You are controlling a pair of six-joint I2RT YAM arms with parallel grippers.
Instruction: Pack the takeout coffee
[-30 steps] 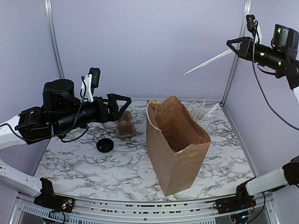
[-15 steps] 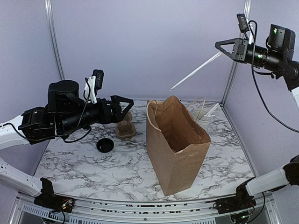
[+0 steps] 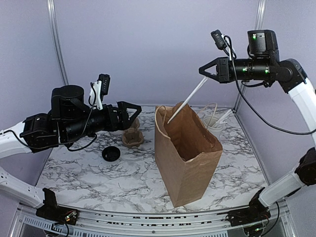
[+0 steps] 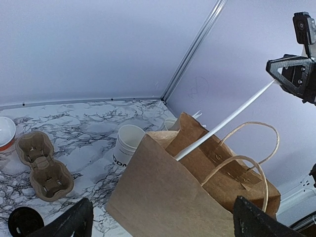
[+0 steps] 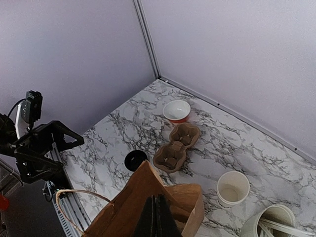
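Soft even light, faint shadows; pics sharp w/ slight edge warp.

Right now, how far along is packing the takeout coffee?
Done: the paper bag stands open. In hand: the right gripper is shut on a white stick whose lower end dips into the bag's mouth; the left gripper hangs open near the cup carrier. Left: the black lid and a lidless white cup sit outside the bag, and the carrier is empty.
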